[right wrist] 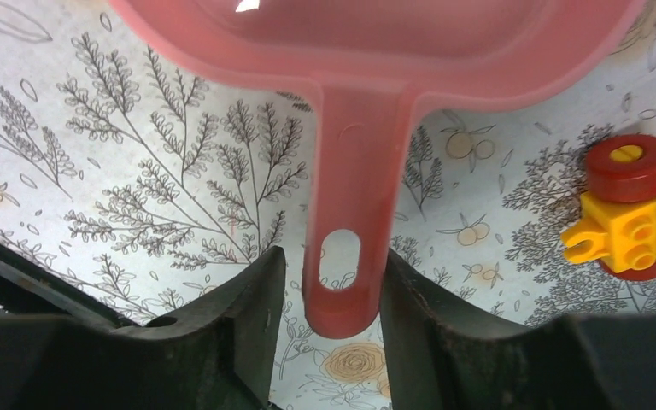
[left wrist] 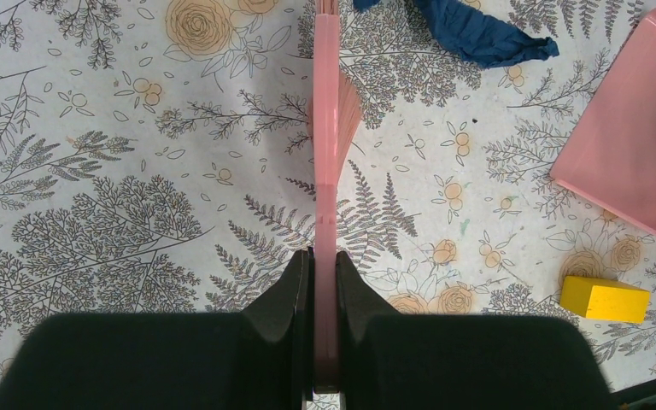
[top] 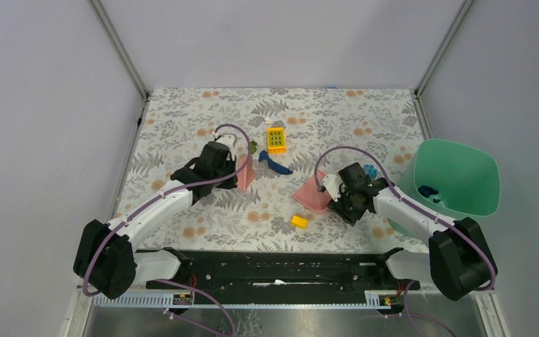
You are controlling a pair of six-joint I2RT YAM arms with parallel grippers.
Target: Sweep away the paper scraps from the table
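Dark blue paper scrap left near the middle of the bench.
A pink brush, at its 9 o'clock, is clamped in the left hand; a pink dustpan, at 4 o'clock, is straddled at the handle by the right hand, parted, a gap showing.

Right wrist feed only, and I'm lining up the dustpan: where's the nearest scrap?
Observer: A dark blue scrap lies on the table to the left of the dustpan, between it and the brush.
Operator: Is the brush held?
Observer: Yes, the left gripper is shut on it.
Operator: Anything else close to the dustpan?
Observer: A yellow block lies close by its near side.
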